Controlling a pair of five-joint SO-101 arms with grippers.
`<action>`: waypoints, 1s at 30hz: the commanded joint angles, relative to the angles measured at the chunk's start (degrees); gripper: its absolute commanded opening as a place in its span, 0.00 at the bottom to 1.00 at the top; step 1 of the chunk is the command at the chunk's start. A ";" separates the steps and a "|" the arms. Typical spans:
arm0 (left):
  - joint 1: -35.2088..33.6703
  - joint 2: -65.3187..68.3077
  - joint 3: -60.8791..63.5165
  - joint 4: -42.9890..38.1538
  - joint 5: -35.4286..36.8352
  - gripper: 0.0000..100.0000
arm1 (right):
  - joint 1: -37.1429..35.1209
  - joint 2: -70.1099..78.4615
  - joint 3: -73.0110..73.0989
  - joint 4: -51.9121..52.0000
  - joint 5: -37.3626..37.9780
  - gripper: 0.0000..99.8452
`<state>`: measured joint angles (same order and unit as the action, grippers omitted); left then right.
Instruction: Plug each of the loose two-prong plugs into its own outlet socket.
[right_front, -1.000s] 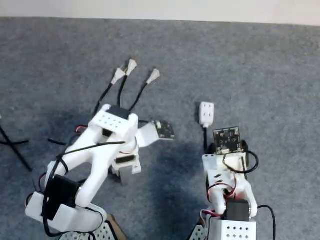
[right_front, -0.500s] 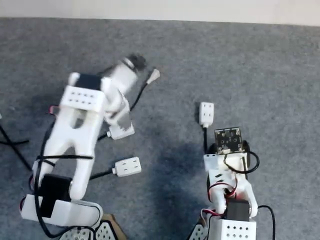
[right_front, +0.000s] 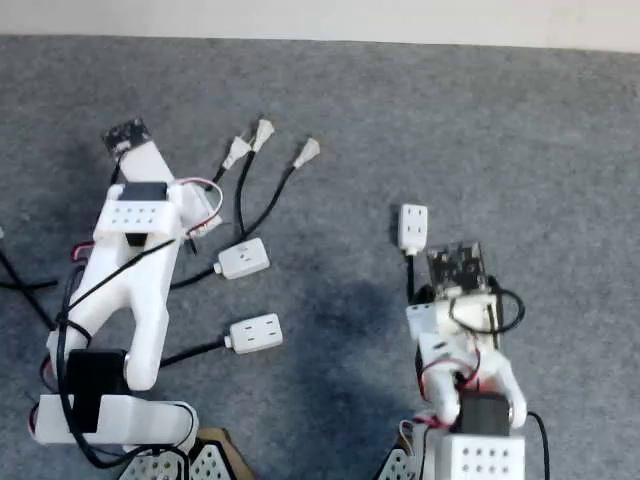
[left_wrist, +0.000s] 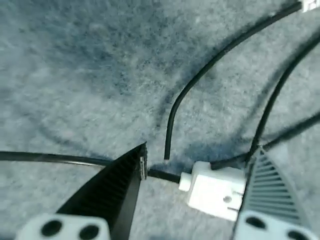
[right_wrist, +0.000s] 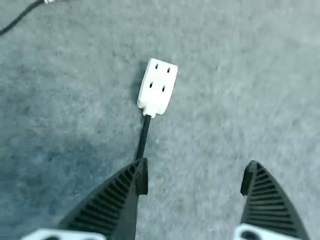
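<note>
My left end effector (left_wrist: 200, 152) gapes wide, a white plastic outlet socket (left_wrist: 215, 187) lying ungripped between its tips. My right end effector (right_wrist: 195, 172) is spread, empty. Farther off on the grey worktop (right_front: 520, 130), three white two-prong plugs (right_front: 263, 131) lie loose (nothing plugged yet).

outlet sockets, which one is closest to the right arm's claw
The lone socket on the right, lying just ahead of the open right claw, cord running back toward that arm. The farther socket and nearer socket both lie by the left arm.
</note>
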<state>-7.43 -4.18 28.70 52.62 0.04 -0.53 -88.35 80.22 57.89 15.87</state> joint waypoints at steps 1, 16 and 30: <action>-2.15 -0.57 1.45 -4.92 1.05 0.32 | -2.33 22.29 -14.11 -1.89 -2.64 0.29; -2.59 4.97 -15.16 -7.91 -5.19 0.32 | -10.07 59.03 -33.19 -5.67 -10.90 0.29; 2.07 72.22 -108.00 29.80 -15.82 0.32 | -6.20 35.65 1.71 -21.76 -6.33 0.29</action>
<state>-4.97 55.43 -56.84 78.55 -15.08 -7.38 -49.58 81.10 39.08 8.84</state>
